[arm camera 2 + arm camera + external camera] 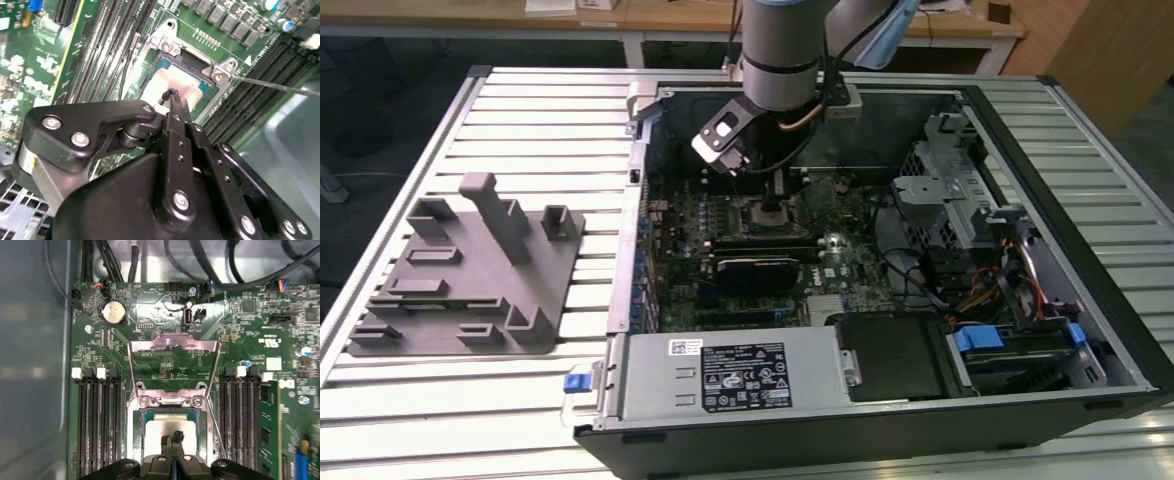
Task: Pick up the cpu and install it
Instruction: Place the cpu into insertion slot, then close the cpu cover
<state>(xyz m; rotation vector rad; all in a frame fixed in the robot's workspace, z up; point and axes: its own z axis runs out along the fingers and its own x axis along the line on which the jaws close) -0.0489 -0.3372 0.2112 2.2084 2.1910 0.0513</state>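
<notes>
Silvery-grey cpu (167, 426) lies flat in the socket frame (172, 401), with the load plate (173, 347) raised. Gripper (172, 439) tips are pressed together on its top face, pinching nothing visible. Judged step: seating the chip; any following move calls for a straight, gentle path that does not drag it.

dull silvery metal cpu (161, 425), smooth black hand (173, 437) — slight sheen, ribbed pale metal table (520, 120)

A grey arm (781, 40) with a black band carries a black, linked claw (173, 96) studded with silver screws.
</notes>
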